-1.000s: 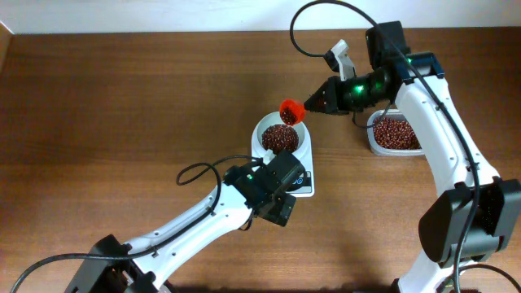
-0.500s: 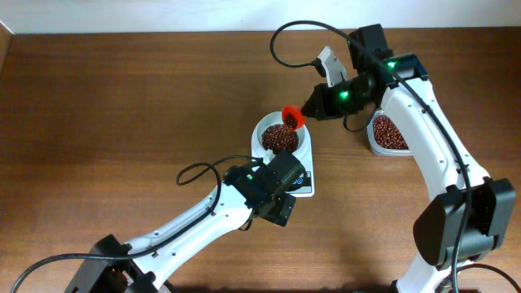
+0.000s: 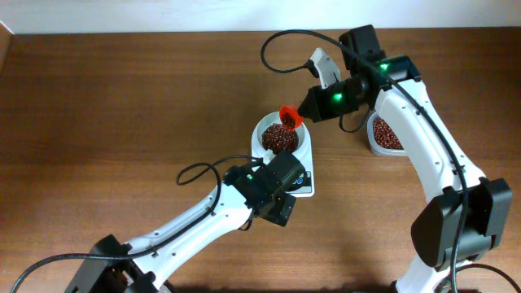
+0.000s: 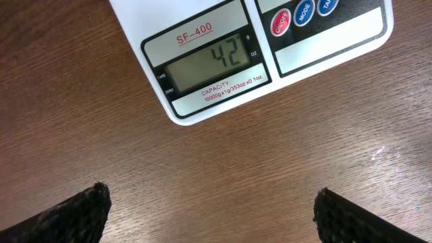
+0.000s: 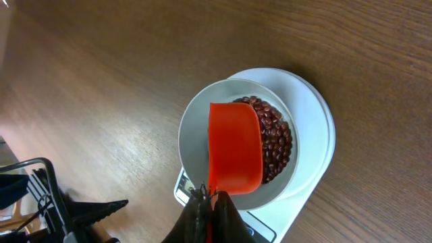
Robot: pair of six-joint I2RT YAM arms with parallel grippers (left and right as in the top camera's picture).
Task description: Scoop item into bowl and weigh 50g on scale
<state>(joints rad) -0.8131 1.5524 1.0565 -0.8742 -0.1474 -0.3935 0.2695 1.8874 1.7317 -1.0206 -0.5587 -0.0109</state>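
Left wrist view, nearest the robot: the left end effector [image 4: 210, 194] hangs over bare brown wood-grain tabletop [image 4: 101, 121]. Its two dark fingertips [image 4: 74, 212] are spread wide at the lower corners of the view, and nothing is between them. Just beyond them lies the near edge of the flat white squarish digital kitchen scale [image 4: 324, 37]. Its grey LCD display [image 4: 206, 67] shows "42", and a round red button [image 4: 280, 23] and a blue button [image 4: 304, 10] sit beside it.

The overhead view shows the same end effector hiding the scale's front left corner.

On the scale's round platform sits the round white bowl with a smooth thick rim [image 5: 191, 131]. In the right wrist view it stands toward the left of the platform. Inside it is a loose heap of small dark reddish-brown beans [image 5: 275, 138], reaching close to the rim.

Over the bowl is a small orange-red plastic scoop [image 5: 234, 148], which covers the left part of the heap in that view. Whether it touches the beans cannot be told. The right end effector [image 5: 209, 206] is clamped shut on the scoop's handle at the near end, and the arm reaches in from the far right.

Farther right, well apart from the scale, a clear rounded-rectangle plastic tub [image 3: 383, 134] holds more of the same beans. The right arm partly hides it.
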